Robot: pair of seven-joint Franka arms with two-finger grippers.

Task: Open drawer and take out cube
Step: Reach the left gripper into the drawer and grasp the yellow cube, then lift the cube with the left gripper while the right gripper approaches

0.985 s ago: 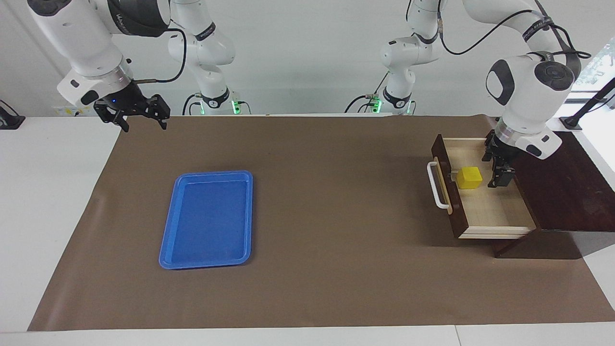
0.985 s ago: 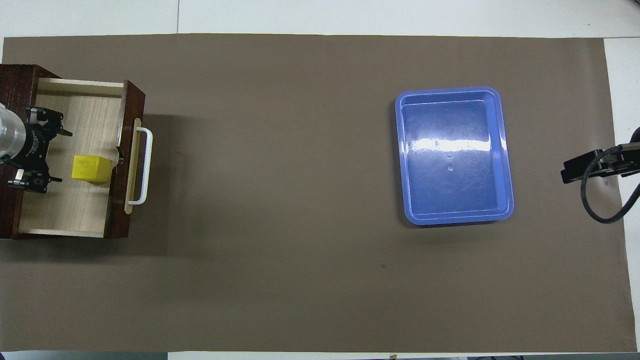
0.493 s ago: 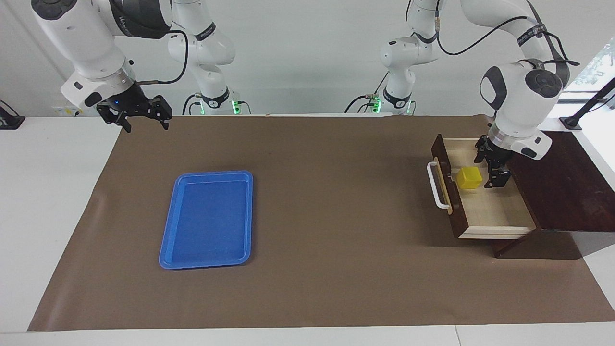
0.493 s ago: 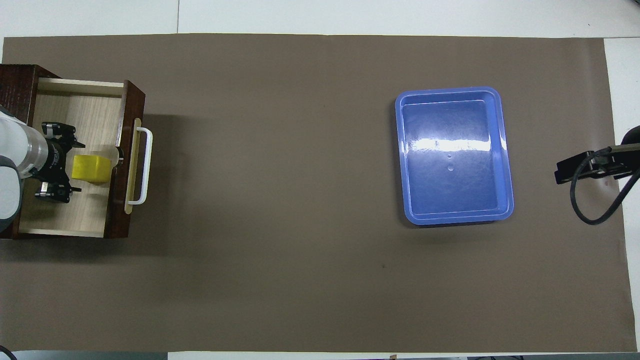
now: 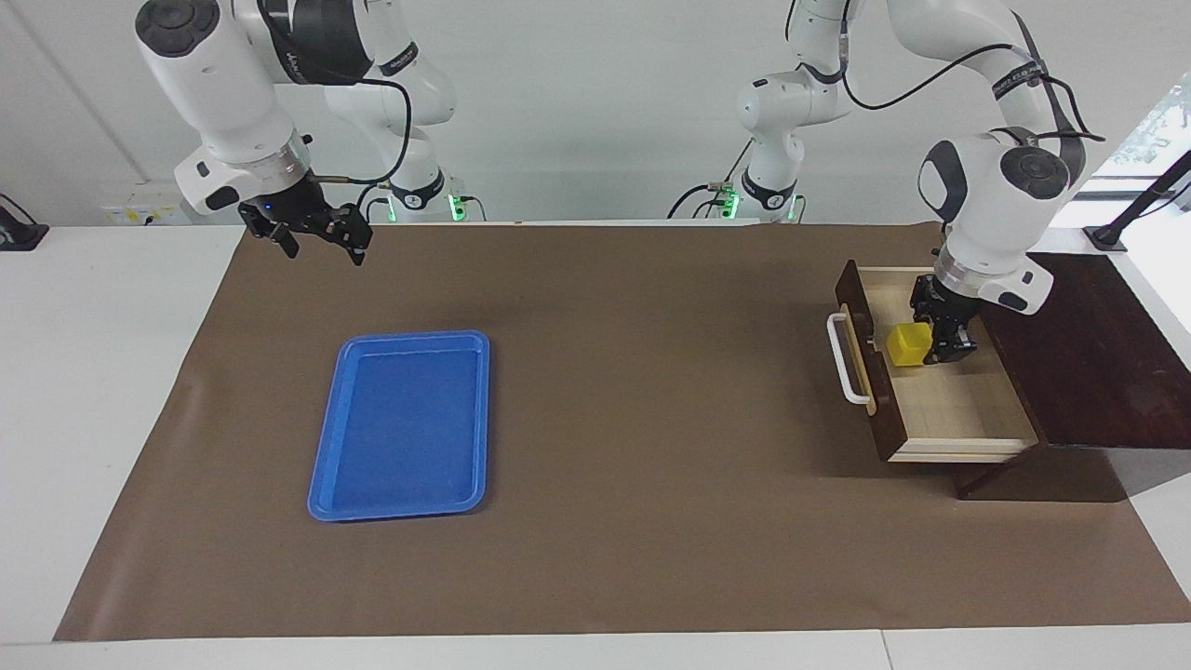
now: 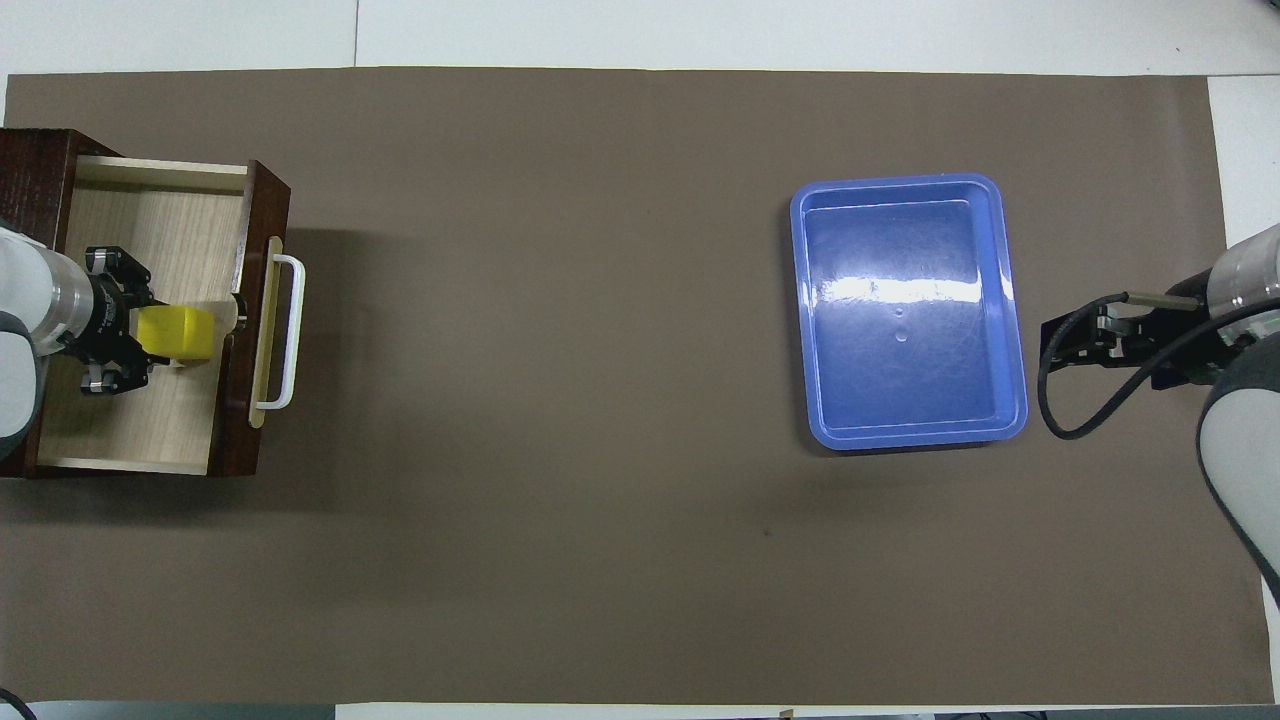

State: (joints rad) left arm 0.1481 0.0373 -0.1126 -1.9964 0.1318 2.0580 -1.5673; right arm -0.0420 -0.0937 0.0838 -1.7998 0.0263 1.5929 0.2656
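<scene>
1. Left gripper [image 5: 938, 335] is reaching down into the open drawer [image 5: 958, 409], right at the cube [image 5: 909, 344]. In the overhead view the gripper [image 6: 125, 335] is covering one edge of the cube [image 6: 178, 334]. Its fingers are clamping the cube.
2. The cube is sitting on the drawer's pale floor, close to the inside of the dark drawer front, roughly level with the middle of the white handle [image 5: 845, 370].
3. The drawer is standing pulled out of the dark wooden box [image 5: 1098, 372], at the left arm's end of the table, handle [image 6: 288, 332] facing the table's middle.
4. Right gripper [image 5: 314, 244] is hanging in the air over the brown mat [image 5: 651, 419], at the right arm's end; its 2 fingers are spread apart with nothing between them. In the overhead view it [image 6: 1075, 345] is showing just beside the blue tray [image 6: 1012, 330].
5. The blue tray [image 5: 321, 465] is lying flat on the mat, well apart from the drawer, toward the right arm's end.
</scene>
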